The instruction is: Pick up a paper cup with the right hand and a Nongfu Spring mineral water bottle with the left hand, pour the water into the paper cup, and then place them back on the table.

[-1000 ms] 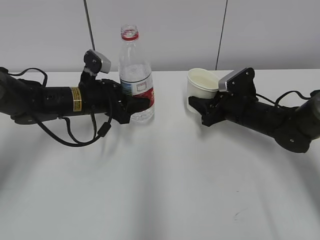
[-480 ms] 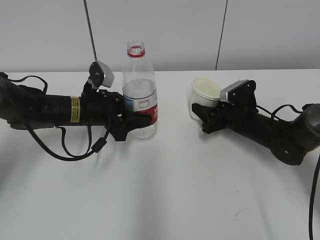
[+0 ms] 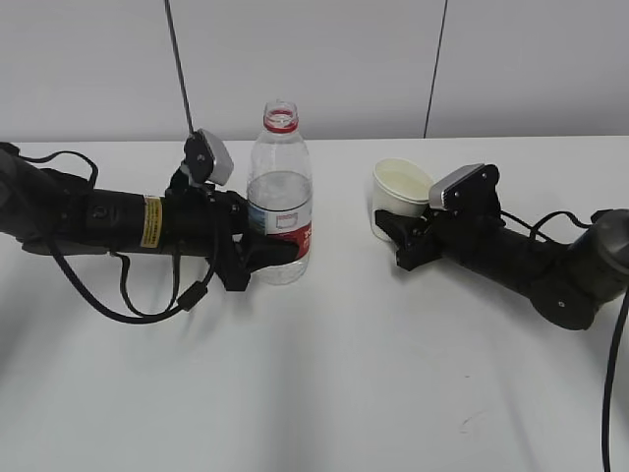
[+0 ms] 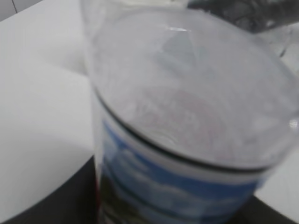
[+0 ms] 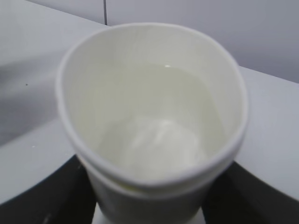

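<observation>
Bottle (image 3: 279,195) stands upright, uncapped neck up, partly filled, on the white surface (image 3: 314,374), left pincer (image 3: 263,248) clenched around its label. Paper cup (image 3: 398,197), upright and mouth up, holds water; right pincer (image 3: 393,228) grasps its base.

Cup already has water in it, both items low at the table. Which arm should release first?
Either, slight edge to the right. The right end effector holds the paper cup upright, apparently seated on the table. The left end effector grips the taller, tippier bottle, whose base contact is unclear.
</observation>
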Robot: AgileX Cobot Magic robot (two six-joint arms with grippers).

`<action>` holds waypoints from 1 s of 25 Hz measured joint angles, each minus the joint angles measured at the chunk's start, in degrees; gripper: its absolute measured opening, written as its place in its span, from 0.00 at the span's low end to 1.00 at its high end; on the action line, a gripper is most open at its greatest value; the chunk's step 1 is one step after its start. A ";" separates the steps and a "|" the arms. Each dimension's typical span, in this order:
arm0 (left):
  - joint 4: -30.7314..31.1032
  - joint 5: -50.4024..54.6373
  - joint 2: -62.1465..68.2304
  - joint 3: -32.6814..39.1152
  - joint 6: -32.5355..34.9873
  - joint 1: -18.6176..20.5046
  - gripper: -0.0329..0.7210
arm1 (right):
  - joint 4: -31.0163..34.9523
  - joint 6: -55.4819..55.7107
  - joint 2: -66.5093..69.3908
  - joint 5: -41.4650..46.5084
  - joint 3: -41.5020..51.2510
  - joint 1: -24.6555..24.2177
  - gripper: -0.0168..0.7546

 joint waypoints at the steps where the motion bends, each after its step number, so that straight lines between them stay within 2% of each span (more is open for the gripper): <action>1: 0.00 0.14 0.00 0.00 0.00 -0.17 0.52 | 0.00 0.00 0.11 -0.14 0.00 0.00 0.59; 12: -1.47 -1.37 1.62 0.00 0.00 -1.92 0.54 | 0.00 -0.27 0.65 -1.39 -0.04 0.00 0.59; 14: -1.54 -1.44 1.62 0.00 0.00 -1.92 0.61 | 0.00 -0.27 0.65 -1.39 -0.04 0.00 0.63; 18: -0.80 -1.06 1.80 0.00 -2.49 -1.92 0.78 | 0.16 -0.27 0.65 -1.51 -0.04 0.00 0.77; 20: 0.66 -0.85 1.80 0.00 -3.77 -1.86 0.81 | 0.71 -0.27 0.65 -1.93 -0.04 0.00 0.83; 25: 5.50 -1.19 1.80 0.00 -8.06 -0.18 0.82 | 3.94 -0.27 0.54 -2.03 2.76 0.00 0.86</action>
